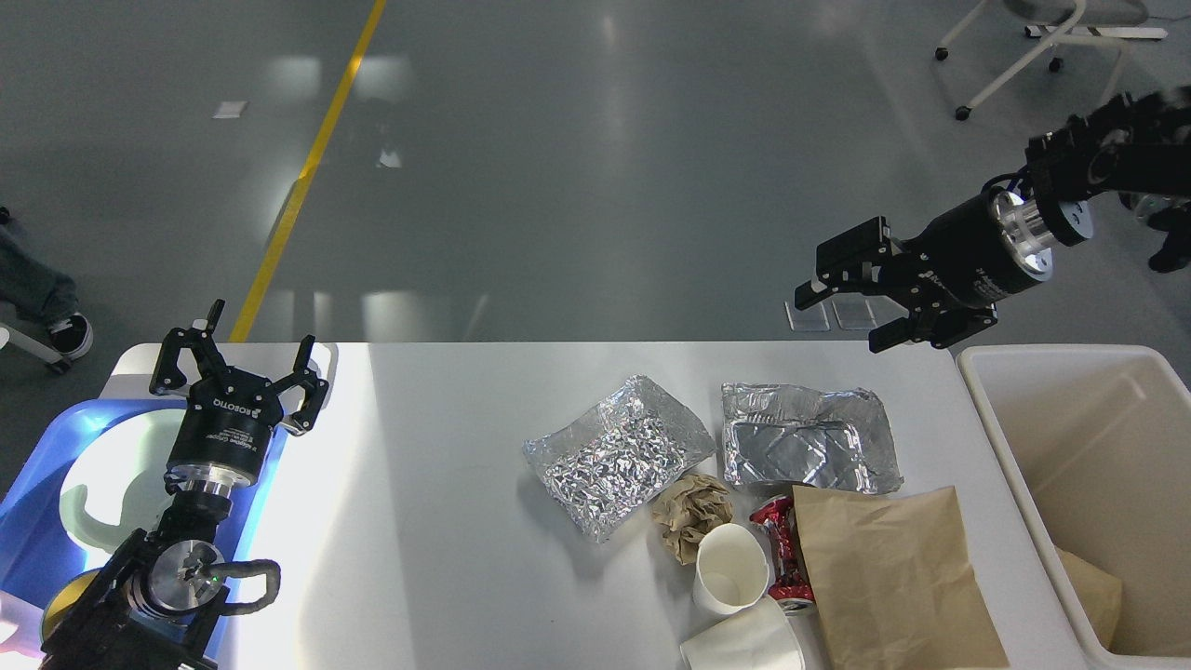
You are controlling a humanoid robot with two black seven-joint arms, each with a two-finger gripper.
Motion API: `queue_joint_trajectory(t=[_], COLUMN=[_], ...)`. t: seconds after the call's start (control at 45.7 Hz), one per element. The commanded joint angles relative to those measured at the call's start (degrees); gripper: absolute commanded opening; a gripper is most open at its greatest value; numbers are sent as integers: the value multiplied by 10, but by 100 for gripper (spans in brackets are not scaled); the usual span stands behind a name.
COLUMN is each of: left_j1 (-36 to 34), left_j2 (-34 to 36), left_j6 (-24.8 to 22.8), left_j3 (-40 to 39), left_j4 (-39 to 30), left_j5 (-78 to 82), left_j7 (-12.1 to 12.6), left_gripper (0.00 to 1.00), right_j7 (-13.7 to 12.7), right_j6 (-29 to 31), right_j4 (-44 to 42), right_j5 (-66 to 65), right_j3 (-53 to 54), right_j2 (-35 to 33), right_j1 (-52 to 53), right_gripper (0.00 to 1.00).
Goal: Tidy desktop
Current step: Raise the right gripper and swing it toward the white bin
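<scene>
The white desktop (447,521) carries litter on its right half: a crumpled foil sheet (619,451), a flattened foil tray (805,448), a brown paper ball (690,515), two white paper cups (730,568), a crushed red can (780,549) and a brown paper bag (893,582). My right gripper (845,309) hangs open and empty over the table's far edge, just beyond the foil tray, pointing left and down. At the left end, my left gripper (244,361) stands open and empty, pointing away from me, at the blue tray's edge.
A beige bin (986,409) stands off the table's right end with brown paper (1090,577) lying in it. A blue tray (37,502) with white dishes sits at the left. Rolling chair legs (1023,65) stand on the floor at the far right.
</scene>
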Motion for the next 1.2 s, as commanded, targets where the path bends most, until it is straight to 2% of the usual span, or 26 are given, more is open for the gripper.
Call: queue_joint_trajectory(t=[0.0,0.044,0.219,0.263,0.307,0.394,0.613,0.788,0.854,0.898,1.029,1.182], left_j1=[0,0,0,0,0,0,0,0,0,0,0,0], left_j2=[0,0,0,0,0,0,0,0,0,0,0,0], left_j6=[0,0,0,0,0,0,0,0,0,0,0,0], left_j3=[0,0,0,0,0,-1,-1,-1,0,0,0,0], left_j4=[0,0,0,0,0,0,0,0,0,0,0,0], left_j5=[0,0,0,0,0,0,0,0,0,0,0,0], left_j7=[0,-1,-1,-1,-1,-1,0,0,0,0,-1,-1], left_gripper=[97,97,97,97,97,97,97,97,97,97,97,97], right_j7=[-64,-93,-251,-275,-290,-299,-296,-294,-294,-295,-295,-295], right_j6=[4,4,1,0,-3,-13,-13,-9,-9,-10,-20,-83], right_j4=[67,91,210,232,250,279,289,305,306,306,303,301], right_j5=[4,4,4,6,8,34,54,54,49,43,-59,-75], right_j3=[-51,-57,-57,-57,-57,-60,-67,-67,-68,-71,-73,-71], right_j2=[44,49,56,58,60,65,61,58,57,56,20,-25], right_j1=[93,120,222,242,259,279,282,282,274,258,191,114], right_gripper=[100,100,97,97,97,97,96,91,85,82,82,85])
